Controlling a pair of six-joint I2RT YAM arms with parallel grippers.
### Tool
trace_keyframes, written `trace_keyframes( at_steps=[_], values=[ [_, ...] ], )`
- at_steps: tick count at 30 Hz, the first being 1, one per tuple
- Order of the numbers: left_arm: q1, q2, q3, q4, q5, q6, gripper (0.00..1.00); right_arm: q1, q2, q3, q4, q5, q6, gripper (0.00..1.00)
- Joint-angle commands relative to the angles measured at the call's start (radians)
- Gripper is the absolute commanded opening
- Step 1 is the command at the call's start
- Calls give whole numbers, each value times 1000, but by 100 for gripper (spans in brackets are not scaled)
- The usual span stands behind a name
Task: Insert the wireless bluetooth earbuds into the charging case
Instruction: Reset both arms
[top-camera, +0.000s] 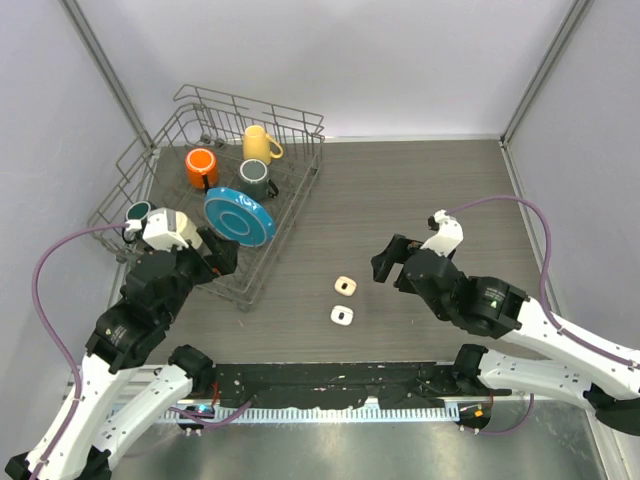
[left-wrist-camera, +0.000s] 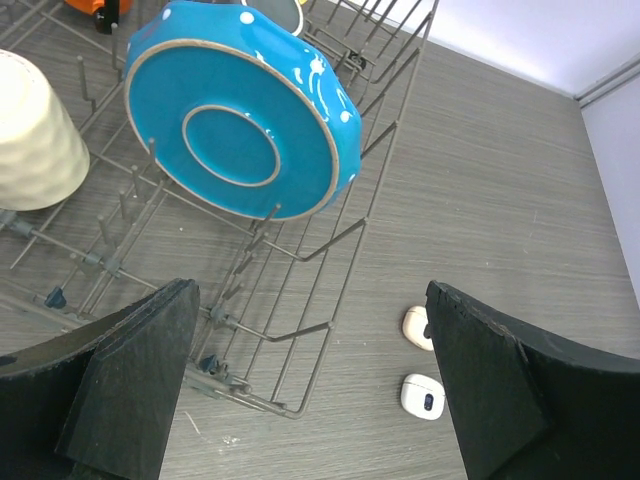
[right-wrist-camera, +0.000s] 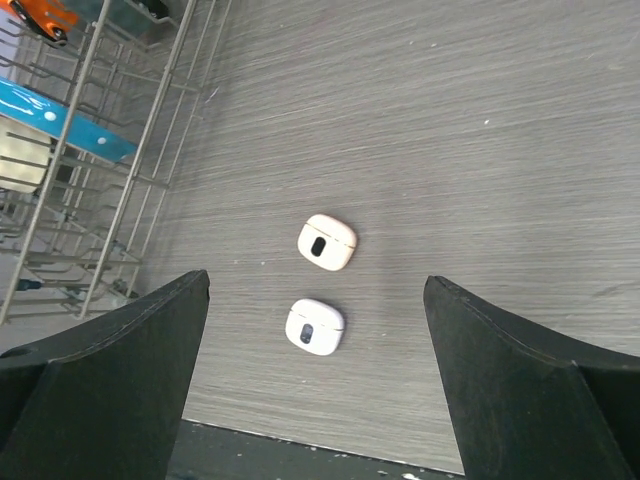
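Observation:
Two small square charging cases lie shut on the grey table, a cream one (top-camera: 346, 286) and a white one (top-camera: 342, 316) just nearer to me. Both show in the right wrist view, cream (right-wrist-camera: 326, 242) and white (right-wrist-camera: 315, 327), and in the left wrist view, cream (left-wrist-camera: 414, 326) partly behind a finger, white (left-wrist-camera: 422, 396). No earbuds show in any view. My right gripper (top-camera: 388, 258) is open and empty, above and just right of the cases (right-wrist-camera: 316, 285). My left gripper (top-camera: 222, 256) is open and empty over the dish rack's near right corner (left-wrist-camera: 310, 300).
A wire dish rack (top-camera: 290, 215) stands at the back left, holding a blue plate (top-camera: 240, 216), an orange mug (top-camera: 201, 165), a yellow mug (top-camera: 260, 143), a grey mug (top-camera: 255, 178) and a cream cup (left-wrist-camera: 30, 135). A black strip (top-camera: 330, 380) runs along the table's near edge.

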Motion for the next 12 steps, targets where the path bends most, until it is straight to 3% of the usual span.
trace_keyframes(
  at_steps=[1,8,11,12],
  values=[
    [2,-1,13,23,-50,22,100,1,-36,61,-35,75,-124,94],
    [4,28,3,38,-114,31,100,1,-70,42,-12,204,-277,94],
    [4,54,12,40,-125,56,100,1,-72,30,-12,309,-292,97],
    [2,53,15,51,-122,83,100,0,-70,21,-18,434,-276,97]
  ],
)
